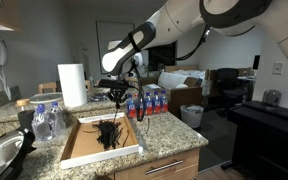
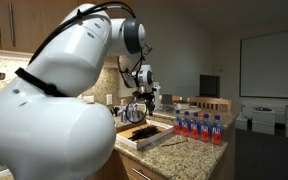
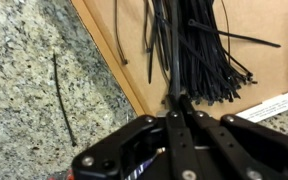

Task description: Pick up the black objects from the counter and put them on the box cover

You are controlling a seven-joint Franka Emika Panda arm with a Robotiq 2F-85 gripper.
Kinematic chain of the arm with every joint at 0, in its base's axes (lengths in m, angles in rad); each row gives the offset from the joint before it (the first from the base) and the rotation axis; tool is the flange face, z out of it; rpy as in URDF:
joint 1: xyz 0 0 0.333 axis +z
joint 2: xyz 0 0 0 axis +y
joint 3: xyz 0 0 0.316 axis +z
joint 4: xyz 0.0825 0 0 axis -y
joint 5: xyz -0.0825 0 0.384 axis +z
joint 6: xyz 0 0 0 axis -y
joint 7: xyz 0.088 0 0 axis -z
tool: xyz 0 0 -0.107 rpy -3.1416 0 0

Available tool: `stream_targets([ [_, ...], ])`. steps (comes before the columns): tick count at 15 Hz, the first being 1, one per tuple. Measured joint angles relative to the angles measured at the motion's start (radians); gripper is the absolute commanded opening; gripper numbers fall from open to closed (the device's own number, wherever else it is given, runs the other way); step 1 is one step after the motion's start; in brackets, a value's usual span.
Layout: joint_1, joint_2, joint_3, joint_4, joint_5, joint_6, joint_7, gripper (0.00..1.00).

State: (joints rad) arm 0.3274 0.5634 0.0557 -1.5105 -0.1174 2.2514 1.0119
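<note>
Zip ties [image 3: 199, 55] on box cover [image 3: 274, 75]

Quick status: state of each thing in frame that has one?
box cover: open side up on the granite counter
held zip ties: pinched, dangling over the cover
pincer: shut on held zip ties
zip tie pile: lying loose in the cover
stray zip tie: flat on the counter, outside the cover
paper towel roll: upright
bottles: upright, grouped

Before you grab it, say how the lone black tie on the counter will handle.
The black tie looks thin and slightly bowed, so probably floppy and light. Lying flat on the granite counter, it may be hard to pinch.
</note>
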Motion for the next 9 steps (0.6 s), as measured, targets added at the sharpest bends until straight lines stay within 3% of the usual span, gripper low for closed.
stream_targets([
  [7, 0.021, 0.151, 0.017, 0.221, 0.000, -0.206, -0.130, 0.01],
  [8, 0.026, 0.169, 0.018, 0.252, 0.000, -0.228, -0.143, 0.30],
  [9, 0.031, 0.187, 0.018, 0.282, 0.000, -0.249, -0.153, 0.31],
])
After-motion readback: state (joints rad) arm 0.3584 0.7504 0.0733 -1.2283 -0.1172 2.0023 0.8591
